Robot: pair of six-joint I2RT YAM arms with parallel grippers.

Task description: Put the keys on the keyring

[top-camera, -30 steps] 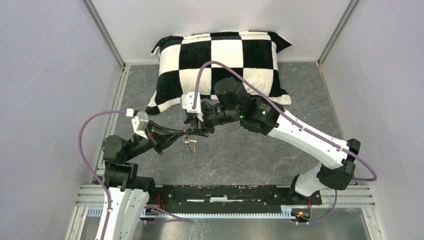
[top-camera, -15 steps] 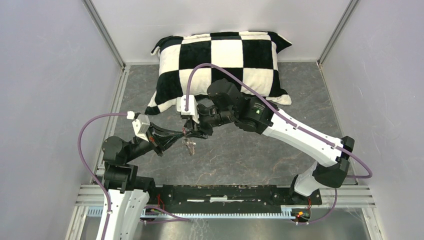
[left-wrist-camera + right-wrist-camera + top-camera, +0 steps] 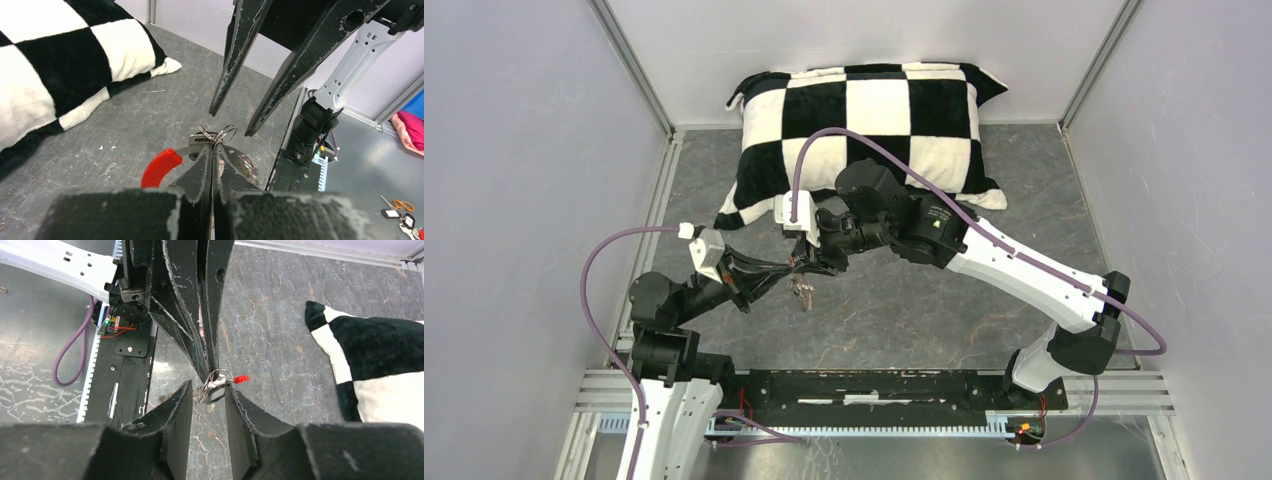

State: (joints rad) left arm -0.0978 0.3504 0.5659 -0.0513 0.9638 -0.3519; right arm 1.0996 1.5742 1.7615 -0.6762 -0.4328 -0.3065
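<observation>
My left gripper (image 3: 792, 268) is shut on the keyring (image 3: 218, 135), pinching its thin silvery wire loops at the fingertips, well above the floor. The ring's red sleeve (image 3: 160, 167) curves out to the left of my left fingers and also shows in the right wrist view (image 3: 241, 378). Keys (image 3: 804, 292) hang from the ring below the grippers; one dark key head (image 3: 216, 394) shows in the right wrist view. My right gripper (image 3: 209, 387) is open, its fingertips (image 3: 216, 110) on either side of the ring, not closed on it.
A black-and-white checkered pillow (image 3: 864, 110) lies at the back of the grey stone-patterned floor (image 3: 944, 300). White walls with metal rails enclose the cell. The black base bar (image 3: 874, 385) runs along the near edge.
My right arm has moved slightly left, its open fingers closing a little around the ring. My left gripper stayed in place, and the hanging keys shifted slightly left.
</observation>
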